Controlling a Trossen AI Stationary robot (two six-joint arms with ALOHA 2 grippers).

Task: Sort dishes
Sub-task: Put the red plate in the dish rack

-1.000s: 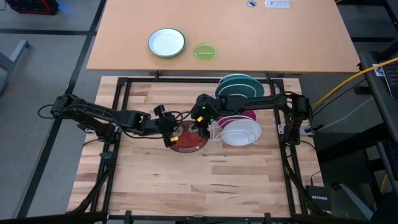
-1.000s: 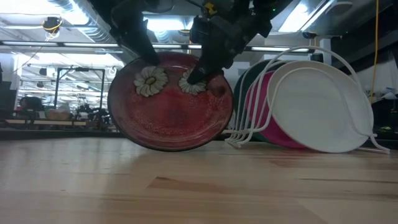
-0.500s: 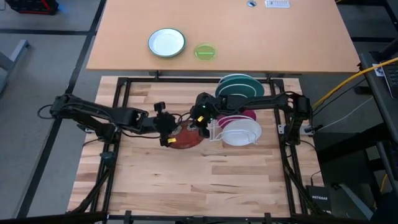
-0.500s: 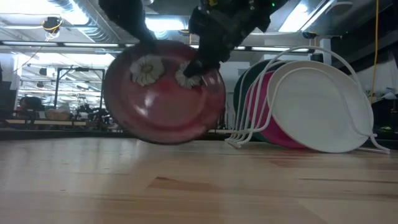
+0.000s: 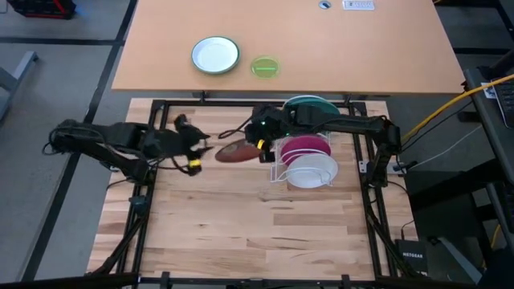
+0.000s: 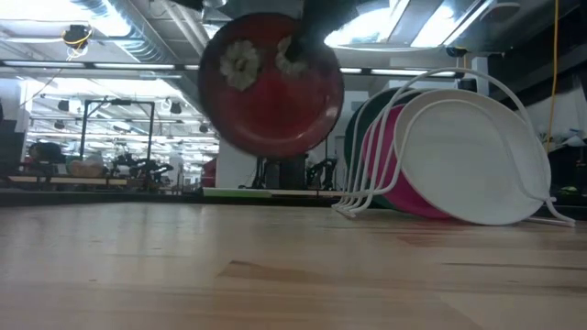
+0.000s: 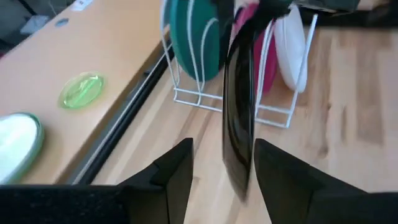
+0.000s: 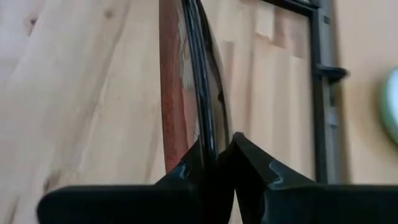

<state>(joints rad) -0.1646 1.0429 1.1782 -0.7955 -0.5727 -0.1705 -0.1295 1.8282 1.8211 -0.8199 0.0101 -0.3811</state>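
Note:
The dark red speckled bowl with white flowers hangs on edge above the wooden table, left of the white wire rack. My right gripper is shut on the bowl's upper rim. In the rack stand the teal plate, the pink plate and the white plate, each on its edge. My left gripper stands open to the bowl's left and apart from it; in the left wrist view, the bowl shows edge-on beyond its fingers. My right gripper pinches the bowl's rim between its two fingers, one on the inner face and one on the outer. The fingers come from above, at the rim's top right. The bowl hangs below them, nearly upright and clear of the table.
Beyond the wooden table's far edge, a tan table bears a white plate with a green rim and a small lime-green dish. Black frame rails run round the wooden table. Bare wood lies in front of the rack.
My left gripper has opened, let go of the bowl and drawn back toward the table's left edge. My right gripper has gone up and toward the far edge with the bowl, whose lower edge has left the table and now hangs clear.

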